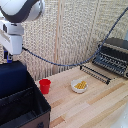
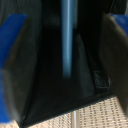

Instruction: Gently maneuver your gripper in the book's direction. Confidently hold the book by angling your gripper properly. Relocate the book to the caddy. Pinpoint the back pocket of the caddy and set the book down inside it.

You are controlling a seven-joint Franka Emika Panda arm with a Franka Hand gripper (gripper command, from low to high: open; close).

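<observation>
Exterior view: nearest, at the lower left, stands one caddy [image 1: 22, 107], a black box with stiff walls and a dark open interior. Just behind its open pocket, one dark navy book [image 1: 12, 79] stands upright, its lower part sunk in the far side of the caddy. One white gripper [image 1: 8, 56] hangs right over the book's top edge from the bulky white arm [image 1: 22, 10]; its blue fingers are mostly hidden there, so from this side I cannot tell whether they touch the cover.

Wrist view: two blue fingers [image 2: 14, 40] stand wide apart at either side, and one thin blue edge of the book runs down the middle between them without touching either, so the gripper is spread and holds nothing. Below lies the caddy's black inner wall and floor.

On the pale wooden bench [image 1: 95, 105], just beside the caddy, sits one small red cup [image 1: 45, 86]. Further toward the exterior view's right is one white bowl [image 1: 79, 86] with yellow bits inside. Farthest back on that side is one black-and-silver toaster oven [image 1: 112, 56], door down. One dark cable [image 1: 60, 62] crosses the woven backdrop.
</observation>
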